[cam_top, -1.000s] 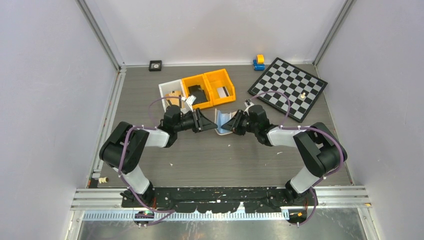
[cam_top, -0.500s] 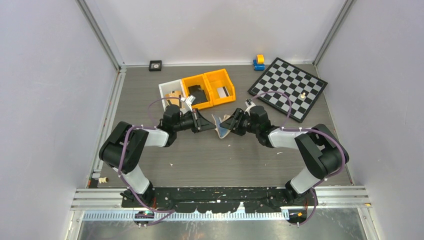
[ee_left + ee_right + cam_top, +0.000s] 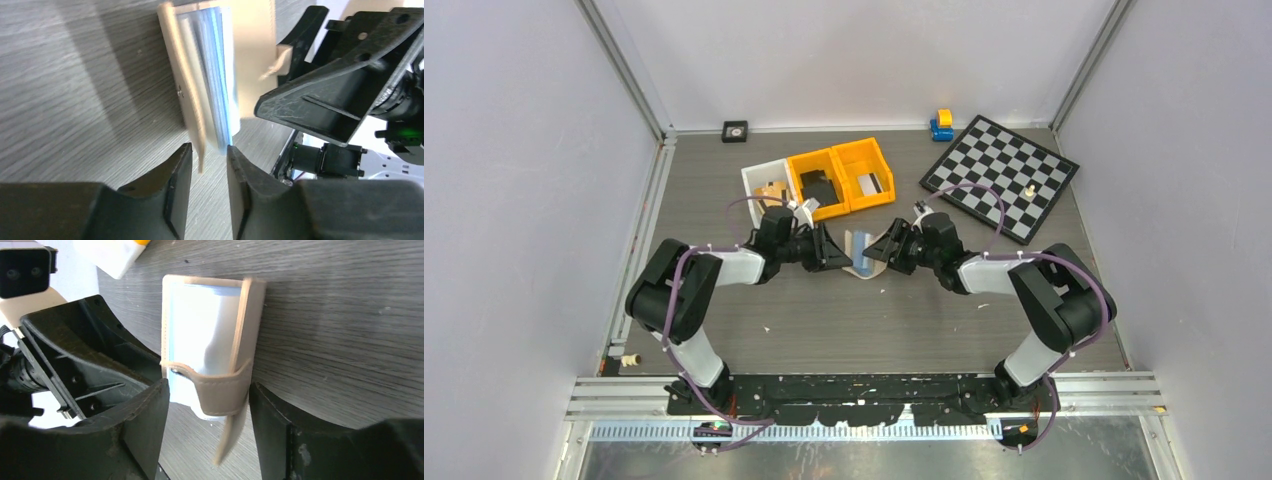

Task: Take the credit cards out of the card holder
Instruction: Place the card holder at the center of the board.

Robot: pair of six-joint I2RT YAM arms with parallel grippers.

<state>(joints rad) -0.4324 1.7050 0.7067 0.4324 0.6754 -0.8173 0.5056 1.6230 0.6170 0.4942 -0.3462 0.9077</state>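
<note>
The beige card holder (image 3: 860, 251) lies on the table between my two grippers, partly folded, with a strap across its near end (image 3: 220, 390). Pale blue-white pockets or credit cards (image 3: 220, 75) show inside it; I cannot tell them apart. My left gripper (image 3: 836, 250) (image 3: 209, 148) points at its edge with the jaws a narrow gap apart, and a loose beige flap (image 3: 200, 159) hangs between the tips, not pinched. My right gripper (image 3: 876, 250) (image 3: 208, 387) stands wide open around the holder's strap end, apart from it. A dark card (image 3: 821, 188) and a striped card (image 3: 873, 183) lie in the orange bins.
Two orange bins (image 3: 796, 166) and a white bin (image 3: 753, 177) stand just behind the grippers. A chessboard (image 3: 1001, 175) with one small piece lies at the back right, a blue-and-yellow toy (image 3: 941, 124) beside it. A small black square (image 3: 735, 130) sits by the back wall.
My right gripper has opened and let go of the holder, which has dropped from tilted-up to lying low on the table. My left gripper has moved a little right and opened slightly.
</note>
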